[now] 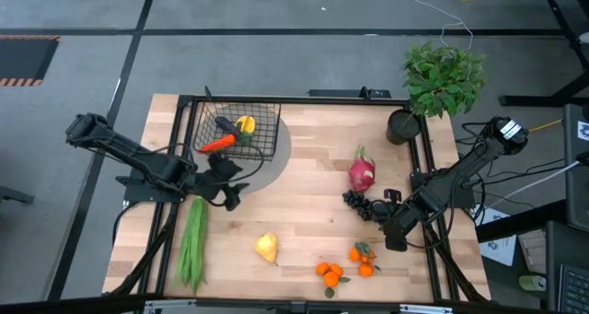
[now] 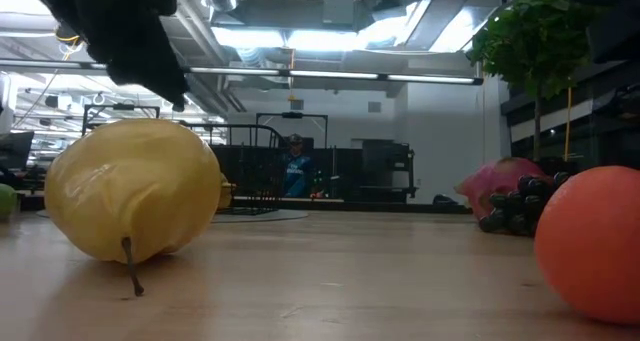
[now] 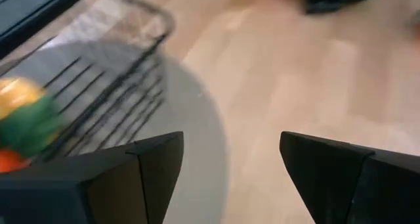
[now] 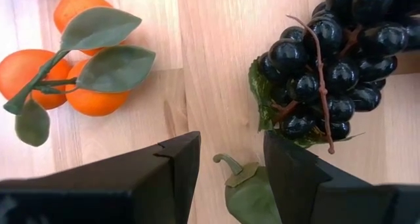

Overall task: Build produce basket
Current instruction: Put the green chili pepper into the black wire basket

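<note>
The left end effector (image 1: 230, 196) hangs over the desk (image 1: 304, 167) just beside the near edge of the black wire-mesh basket (image 1: 260, 121), its two dark fingers (image 3: 157, 161) spread apart with nothing between them. The basket sits at the far left of the desk, partly on a grey round mat (image 1: 276, 157), and holds a carrot (image 1: 218, 144) and a yellow pepper (image 1: 245, 123) with a green top. Long green beans (image 1: 192, 240) lie along the desk's left side, near that arm. A yellow pear (image 1: 266, 248) rests at the near middle of the desk, well apart from the basket.

The right end effector (image 1: 394, 241) is low over the desk's right side, between the dark grapes (image 1: 361, 202) and a cluster of oranges (image 1: 363, 257). Its fingers (image 4: 180, 161) stand apart, empty, with a small green pepper on the wood between them. A pink dragon fruit (image 1: 361, 171) lies touching the grapes on their far side. A second group of oranges (image 1: 330, 273) lies nearer the front edge. A leafy potted plant (image 1: 440, 79) stands at the far right corner.
</note>
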### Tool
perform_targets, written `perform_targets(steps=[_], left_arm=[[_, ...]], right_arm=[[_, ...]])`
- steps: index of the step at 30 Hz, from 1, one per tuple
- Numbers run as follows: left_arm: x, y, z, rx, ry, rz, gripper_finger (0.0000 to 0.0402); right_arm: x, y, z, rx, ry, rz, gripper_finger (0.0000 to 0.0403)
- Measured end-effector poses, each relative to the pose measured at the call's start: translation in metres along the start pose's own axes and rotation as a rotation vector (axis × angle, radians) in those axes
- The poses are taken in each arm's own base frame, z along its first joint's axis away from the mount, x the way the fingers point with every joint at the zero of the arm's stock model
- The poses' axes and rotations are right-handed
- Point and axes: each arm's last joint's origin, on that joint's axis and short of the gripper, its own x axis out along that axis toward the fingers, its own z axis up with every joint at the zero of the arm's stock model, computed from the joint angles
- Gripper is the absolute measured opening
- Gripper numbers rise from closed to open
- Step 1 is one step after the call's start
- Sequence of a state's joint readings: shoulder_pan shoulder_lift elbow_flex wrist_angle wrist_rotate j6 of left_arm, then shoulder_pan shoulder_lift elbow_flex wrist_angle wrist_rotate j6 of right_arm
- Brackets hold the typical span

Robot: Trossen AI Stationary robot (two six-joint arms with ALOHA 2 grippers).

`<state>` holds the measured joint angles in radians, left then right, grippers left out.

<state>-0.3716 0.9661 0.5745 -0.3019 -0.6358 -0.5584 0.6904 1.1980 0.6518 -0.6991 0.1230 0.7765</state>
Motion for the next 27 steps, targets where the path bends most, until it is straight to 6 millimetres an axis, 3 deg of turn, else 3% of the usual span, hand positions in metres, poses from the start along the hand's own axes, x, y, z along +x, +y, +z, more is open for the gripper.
perform_targets(steps=[7,11,14,17,20,27], left_arm=[[0.009,-0.001,-0.004,0.032,-0.133,-0.173,0.0243],[0.010,0.001,-0.001,0.025,-0.158,-0.171,0.0243],[0.010,0.000,0.000,0.020,-0.164,-0.176,0.0243],[0.009,0.000,0.000,0.021,-0.163,-0.177,0.0243],[0.010,0.000,-0.001,0.021,-0.162,-0.177,0.0243],[0.010,0.000,-0.001,0.004,-0.159,-0.179,0.0243]], right_arm=[[0.000,0.000,0.000,0.000,0.000,0.000,0.0156],[0.000,0.000,-0.001,0.003,0.031,0.017,0.0156],[-0.001,-0.003,-0.010,0.042,0.183,0.051,0.0156],[-0.003,-0.011,-0.019,0.109,0.290,-0.036,0.0156],[-0.003,-0.018,-0.024,0.121,0.316,-0.116,0.0156],[0.008,-0.022,-0.032,0.074,0.347,-0.080,0.0156]])
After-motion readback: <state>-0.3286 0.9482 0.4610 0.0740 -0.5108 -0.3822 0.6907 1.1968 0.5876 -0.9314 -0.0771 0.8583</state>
